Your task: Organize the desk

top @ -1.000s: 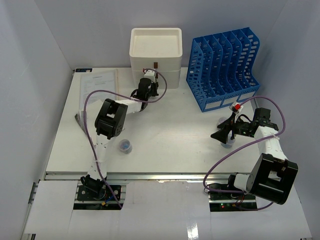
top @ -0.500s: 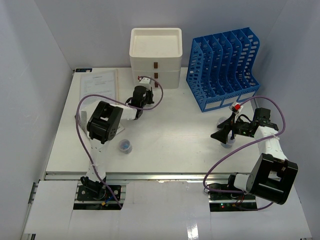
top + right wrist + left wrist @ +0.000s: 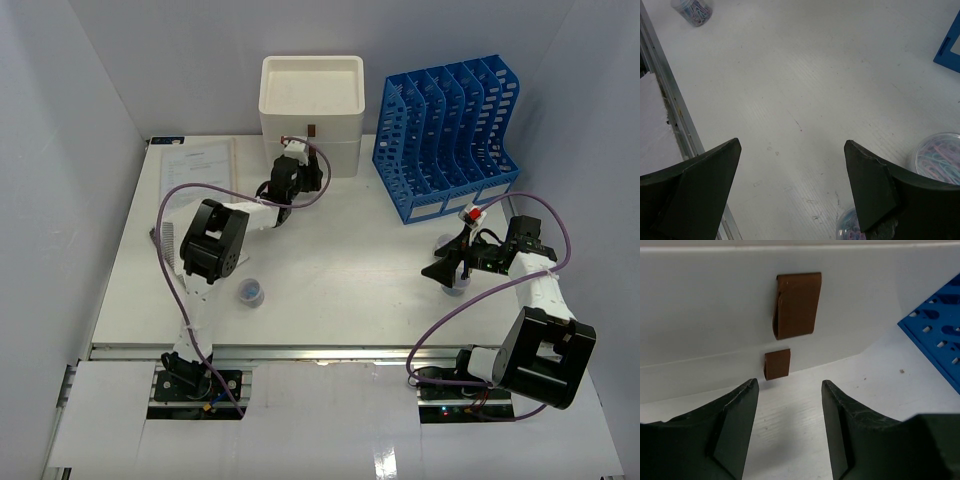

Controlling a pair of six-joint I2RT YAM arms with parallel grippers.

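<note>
The desk (image 3: pixel 350 260) fills the middle of the top view, from the metal rail at the near edge back to the wall. By my reading the tidying has barely begun.

At the back-left corner a printed sheet (image 3: pixel 195 170) lies flat on the surface. Something striped sits at the left edge, half hidden by the left arm, and I cannot tell what it is. A small clear tub of coloured paper clips (image 3: pixel 250 291) stands loose in front of that arm.

The left gripper (image 3: pixel 790 390) has its jaws apart with nothing between them. It faces the front of the cream drawer box (image 3: pixel 311 100), just short of the brown pull tabs (image 3: pixel 797 305). The drawers look pushed in — the likely step in hand is taking a tab to open one.

The blue file rack (image 3: pixel 445 135) stands at the back right, with no paper visible in its slots.

The right gripper (image 3: pixel 791 147) hangs over bare tabletop, jaws spread wide and holding nothing. Two more clip tubs — one (image 3: pixel 937 157) beside it, one (image 3: pixel 852 227) almost beneath it — rest on the surface.

What seems left is nearly everything: the sheet probably belongs in the rack, and the three tubs need gathering, perhaps into a drawer.
</note>
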